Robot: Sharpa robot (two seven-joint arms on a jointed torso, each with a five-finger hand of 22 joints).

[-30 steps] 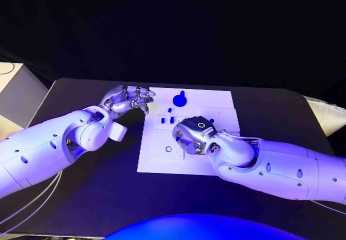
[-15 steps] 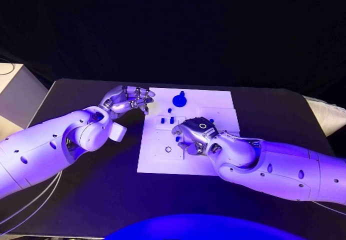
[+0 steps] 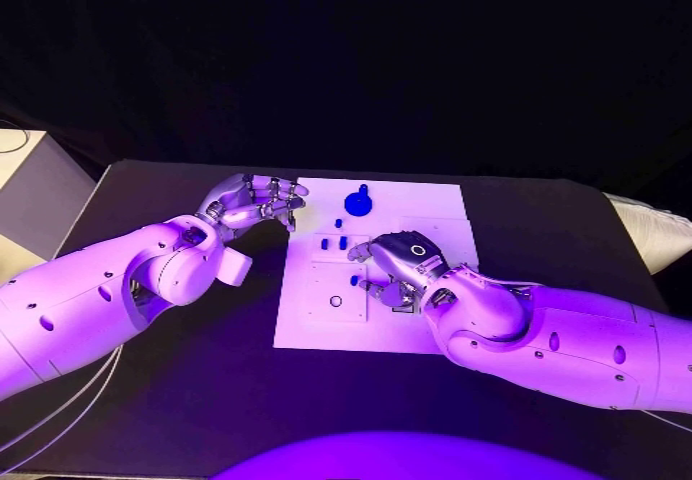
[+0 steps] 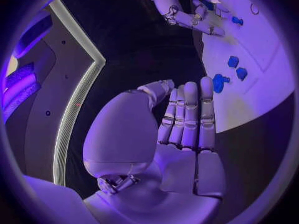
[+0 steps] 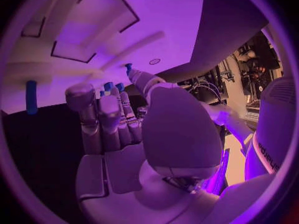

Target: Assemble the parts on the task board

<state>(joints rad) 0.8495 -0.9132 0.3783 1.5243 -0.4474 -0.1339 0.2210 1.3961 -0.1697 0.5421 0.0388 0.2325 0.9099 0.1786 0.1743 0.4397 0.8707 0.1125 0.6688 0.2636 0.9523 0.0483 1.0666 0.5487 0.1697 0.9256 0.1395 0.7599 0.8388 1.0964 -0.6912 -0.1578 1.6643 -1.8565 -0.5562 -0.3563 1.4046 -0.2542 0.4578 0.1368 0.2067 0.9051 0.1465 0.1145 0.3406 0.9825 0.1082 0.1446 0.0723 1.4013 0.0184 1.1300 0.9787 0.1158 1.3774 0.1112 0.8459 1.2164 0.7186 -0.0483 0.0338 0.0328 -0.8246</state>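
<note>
I'm mid-assembly: my right hand [image 3: 392, 268] has let go of a small part [image 5: 128, 66] on the board [image 3: 433, 200], my left hand [image 3: 257, 203] idles empty beside it, fingers together; next I need to line up a socket.

Two-armed robot, white shells, silver hands.
Left arm [image 3: 101, 290] and right arm [image 3: 577, 340]: smooth, rounded white casings dotted with small dark screw recesses; thin pale cables trail beneath the left arm. Left hand [image 3: 257, 203] and right hand [image 3: 392, 268]: silver, segmented metal fingers with dark seams; a round dark-ringed fitting sits on the back of the right hand.
</note>
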